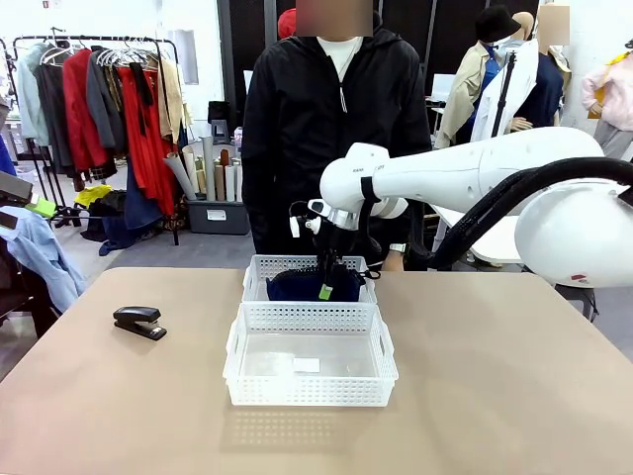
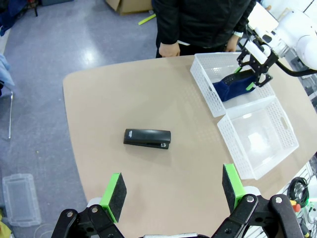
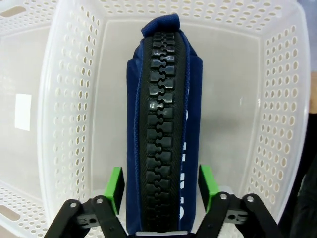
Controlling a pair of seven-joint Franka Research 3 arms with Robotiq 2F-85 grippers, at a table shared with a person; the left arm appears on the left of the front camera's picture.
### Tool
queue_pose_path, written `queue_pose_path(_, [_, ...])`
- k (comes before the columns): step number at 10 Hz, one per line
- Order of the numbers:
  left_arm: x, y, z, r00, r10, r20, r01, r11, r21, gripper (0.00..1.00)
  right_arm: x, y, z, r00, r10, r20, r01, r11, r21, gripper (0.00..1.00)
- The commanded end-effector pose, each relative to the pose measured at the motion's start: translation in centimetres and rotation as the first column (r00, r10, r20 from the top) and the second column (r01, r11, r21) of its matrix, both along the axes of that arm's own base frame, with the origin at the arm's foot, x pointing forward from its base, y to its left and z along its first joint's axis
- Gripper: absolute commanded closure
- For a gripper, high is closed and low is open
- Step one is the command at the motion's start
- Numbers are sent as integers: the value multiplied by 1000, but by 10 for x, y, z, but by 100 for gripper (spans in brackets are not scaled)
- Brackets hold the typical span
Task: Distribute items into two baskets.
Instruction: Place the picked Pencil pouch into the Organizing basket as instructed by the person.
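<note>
Front: the right arm reaches over the far basket [image 1: 259, 269], and the right fingers [image 1: 325, 290] point down into it, at the pouch [image 1: 297, 287] lying inside. The near basket [image 1: 307, 391] sits against the far basket's robot-side rim, with a small white label [image 1: 307, 365] at its floor. The stapler [image 1: 138, 321] lies on the desk [image 1: 495, 376], well left of the far basket. A person [image 1: 316, 119] stands just behind the far basket. Left wrist: the left fingers [image 2: 115, 196] are spread wide above the desk with nothing between them. The stapler [image 2: 147, 138] lies flat, well apart from the far basket [image 2: 203, 82]. The pouch [image 2: 230, 89] is inside that basket, under the right fingers [image 2: 250, 85]. Right wrist: the pouch [image 3: 163, 99] stands on edge, zip up, along the middle of the far basket [image 3: 277, 99]. The right fingers [image 3: 116, 187] straddle one end, parted, pads just beside the fabric and not clamping it.
</note>
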State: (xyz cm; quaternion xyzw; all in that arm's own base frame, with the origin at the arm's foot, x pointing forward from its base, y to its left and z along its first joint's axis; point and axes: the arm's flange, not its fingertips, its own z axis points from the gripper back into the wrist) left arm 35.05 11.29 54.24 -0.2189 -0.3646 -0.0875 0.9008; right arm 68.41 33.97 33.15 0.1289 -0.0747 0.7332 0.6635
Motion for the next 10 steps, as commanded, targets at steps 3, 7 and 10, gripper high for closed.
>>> queue_pose_path(3, [0, 1, -1, 1000, -7, 3, 7, 1000, -7, 0, -10, -7, 48, 1000, -7, 10, 7, 1000, 7, 0])
queue_pose_path(7, [0, 1, -1, 1000, -7, 3, 7, 1000, -7, 0, -31, -7, 68, 1000, -5, 24, 6, 1000, -15, 0])
queue_pose_path(10, [0, 1, -1, 1000, -7, 3, 7, 1000, -7, 0, -16, -4, 67, 999, 15, 32, -15, 1000, -13, 0])
